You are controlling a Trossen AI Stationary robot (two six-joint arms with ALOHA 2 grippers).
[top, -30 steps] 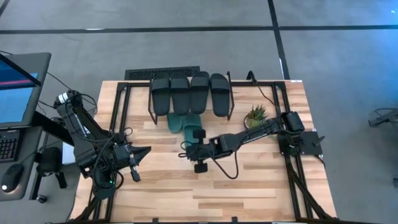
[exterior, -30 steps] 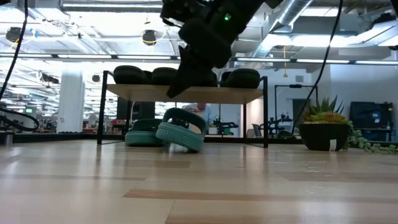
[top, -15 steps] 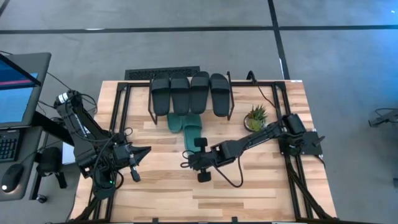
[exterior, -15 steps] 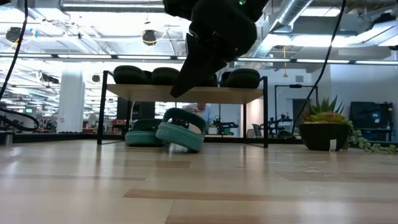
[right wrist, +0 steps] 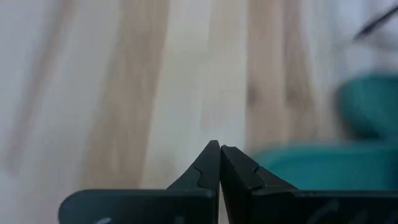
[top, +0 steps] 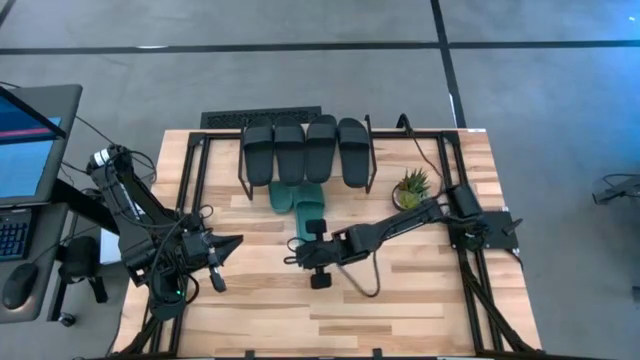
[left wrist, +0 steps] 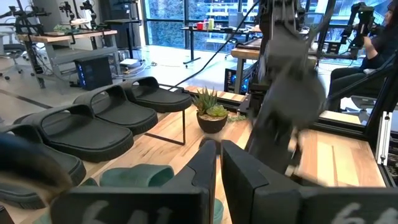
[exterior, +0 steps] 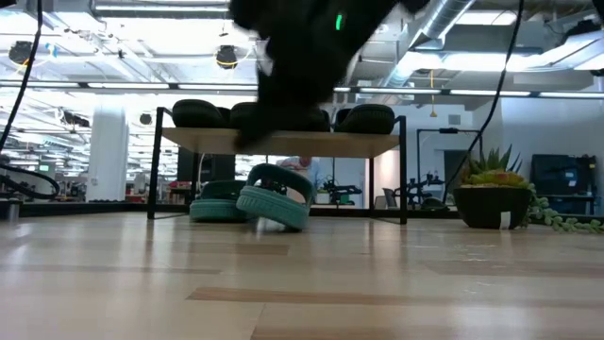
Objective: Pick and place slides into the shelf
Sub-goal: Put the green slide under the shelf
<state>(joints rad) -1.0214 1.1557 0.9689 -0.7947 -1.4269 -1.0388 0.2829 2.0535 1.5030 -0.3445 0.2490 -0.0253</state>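
Note:
Four black slides [top: 305, 148] lie side by side on the shelf's [exterior: 189, 140] top board. Two teal slides [top: 297, 203] lie on the table at the shelf's near side, partly under it. In the low view the nearer teal slide [exterior: 276, 200] sits tilted, one side propped on the other teal slide [exterior: 215, 204]. My right gripper [top: 292, 247] [right wrist: 219, 148] is shut on nothing. It hovers over bare tabletop just near of the teal slides. My left gripper [top: 238, 242] [left wrist: 218, 148] is shut too and waits at the table's left side.
A small potted plant [top: 411, 187] stands right of the shelf. Black frame rails [top: 190, 170] run along the table's left and right sides. A loose cable [top: 365, 285] hangs in a loop from my right arm. Bare wood lies toward the near edge [top: 330, 320].
My right gripper has drawn back from the nearer teal slide toward the table's near edge, then shifted slightly left; it shows blurred in the low view. The slides have kept their places.

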